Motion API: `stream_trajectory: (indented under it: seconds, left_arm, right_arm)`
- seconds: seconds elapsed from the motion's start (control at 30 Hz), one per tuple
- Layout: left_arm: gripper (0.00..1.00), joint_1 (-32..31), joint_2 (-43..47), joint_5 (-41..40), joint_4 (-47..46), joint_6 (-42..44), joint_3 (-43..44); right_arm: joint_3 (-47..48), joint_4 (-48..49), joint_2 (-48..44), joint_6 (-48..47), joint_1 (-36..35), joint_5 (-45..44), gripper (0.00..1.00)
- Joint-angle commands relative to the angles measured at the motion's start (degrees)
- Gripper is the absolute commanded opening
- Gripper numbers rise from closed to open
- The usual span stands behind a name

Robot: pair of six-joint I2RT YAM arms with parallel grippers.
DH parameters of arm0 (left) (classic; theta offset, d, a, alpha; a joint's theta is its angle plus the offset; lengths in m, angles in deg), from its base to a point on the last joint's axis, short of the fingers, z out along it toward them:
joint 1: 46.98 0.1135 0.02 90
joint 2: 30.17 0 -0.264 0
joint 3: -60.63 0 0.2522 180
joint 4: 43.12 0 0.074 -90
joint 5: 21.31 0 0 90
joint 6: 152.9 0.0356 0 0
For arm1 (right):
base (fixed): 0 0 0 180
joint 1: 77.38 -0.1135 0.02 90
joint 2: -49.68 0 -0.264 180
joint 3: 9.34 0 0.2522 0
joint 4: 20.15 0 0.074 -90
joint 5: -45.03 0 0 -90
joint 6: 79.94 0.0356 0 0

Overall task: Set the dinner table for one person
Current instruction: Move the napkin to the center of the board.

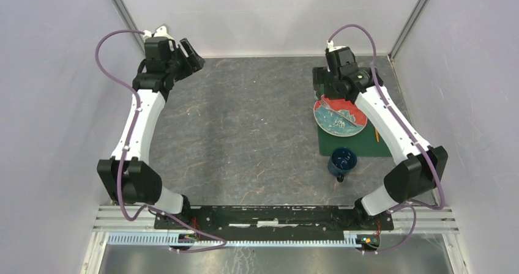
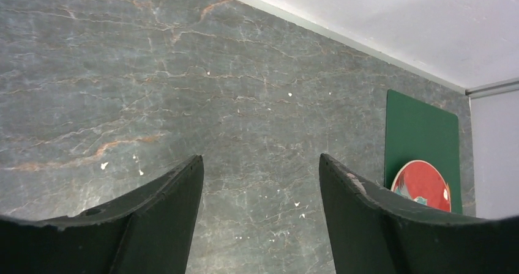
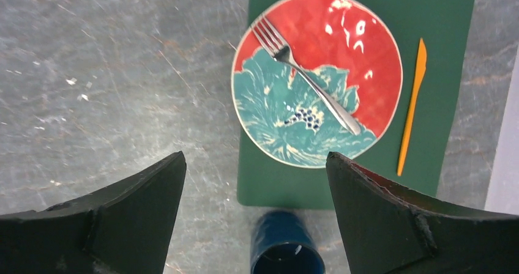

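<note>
The dark grey stone-look bench [image 1: 245, 139] is filling the middle of the top view and carrying everything. The left arm [image 1: 139, 124] is reaching to its 10 o'clock corner, the left jaws standing wide apart over bare stone, gripping nothing. The right arm [image 1: 392, 124] is hanging at 2 o'clock, the right jaws gaping and empty above a green placemat [image 1: 367, 147] lying at 3 o'clock. A red and teal plate [image 1: 339, 118] is sitting on the mat, overhanging its 9 o'clock edge. A blue mug [image 1: 341, 161] is standing at the mat's 7 o'clock corner. A fork [image 3: 306, 81] is lying across the plate, and an orange knife [image 3: 411, 109] is lying on the mat at the plate's 3 o'clock.
</note>
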Motion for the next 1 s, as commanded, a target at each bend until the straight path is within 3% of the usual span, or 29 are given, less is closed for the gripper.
stream_trajectory:
  seconds: [0.0,0.13,0.23,0.37,0.43,0.53,0.7,0.97]
  left_arm:
    - [0.73,0.3,-5.4,4.7,-1.0,-0.6,5.3]
    - [0.62,0.3,-11.0,8.9,-0.4,-0.8,8.0]
    - [0.50,0.3,-15.3,12.6,-0.2,-0.9,10.5]
    - [0.45,0.3,-22.7,23.6,2.3,-0.7,18.8]
    - [0.41,0.0,-25.9,27.6,3.4,-1.3,22.1]
    - [0.41,-1.4,-29.5,35.7,2.1,-2.4,25.2]
    - [0.46,-5.6,-34.3,40.8,4.5,-0.9,29.4]
    - [0.48,-11.6,-43.0,48.0,4.4,-3.5,35.6]
  right_arm:
    - [3.3,-5.2,3.3,1.7,-0.1,-2.7,0.93]
    - [6.5,-7.0,6.9,1.7,1.1,-3.3,0.93]
    - [10.5,-8.8,10.9,1.3,3.6,2.6,0.94]
    - [20.6,-16.1,16.7,0.3,6.9,5.9,0.97]
    - [20.5,-17.6,16.4,-0.1,7.3,6.5,0.98]
    - [15.6,-18.4,14.2,0.3,7.6,9.0,0.98]
    - [10.2,-19.9,11.2,1.1,7.6,7.7,0.98]
    - [14.6,-18.7,14.2,4.0,9.5,2.8,0.98]
